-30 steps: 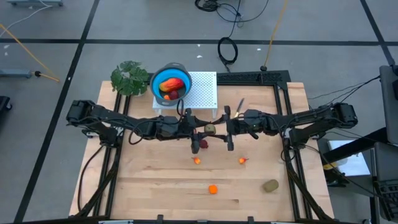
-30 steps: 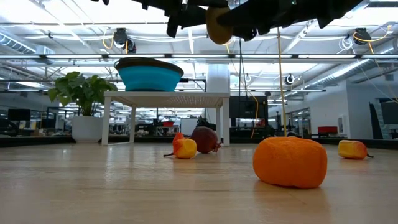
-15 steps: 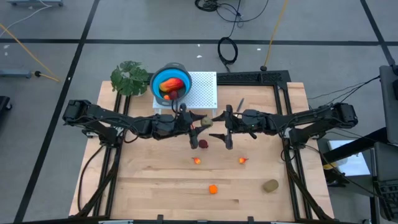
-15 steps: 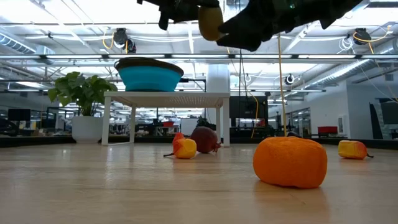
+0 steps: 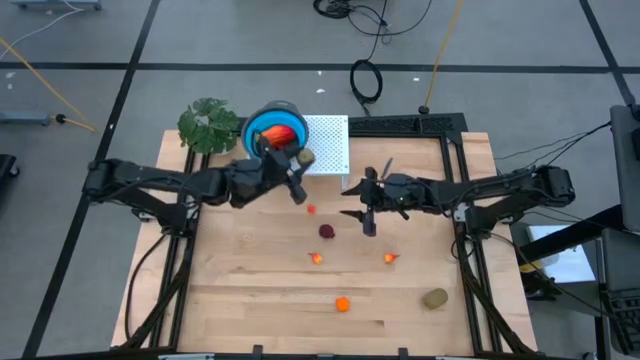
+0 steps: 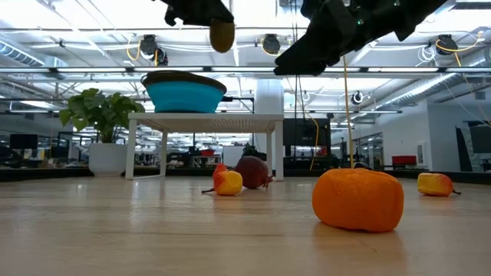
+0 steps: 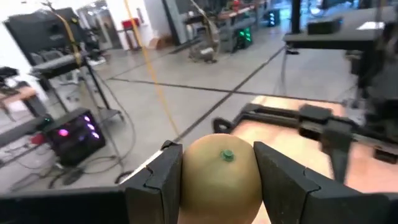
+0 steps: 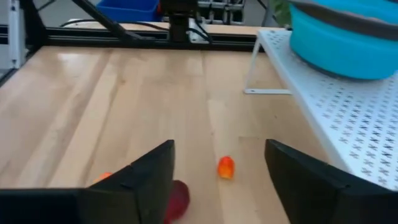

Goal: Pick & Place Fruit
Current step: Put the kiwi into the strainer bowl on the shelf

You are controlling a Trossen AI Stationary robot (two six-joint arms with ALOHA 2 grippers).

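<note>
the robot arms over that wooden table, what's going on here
The left gripper is shut on an olive-brown oval fruit and holds it in the air beside the blue bowl, which sits on a white stand and already contains some fruit. The right gripper is open and empty, above the middle of the table. A dark red ball, small orange-red bits, an orange ball and another olive-brown oval lie on the table.

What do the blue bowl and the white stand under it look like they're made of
The blue bowl looks like smooth moulded plastic or silicone: even colour, soft sheen, darker rim. The white stand looks like painted sheet metal, judging by its regular punched holes and thin legs; coated plastic can't be ruled out.
</note>
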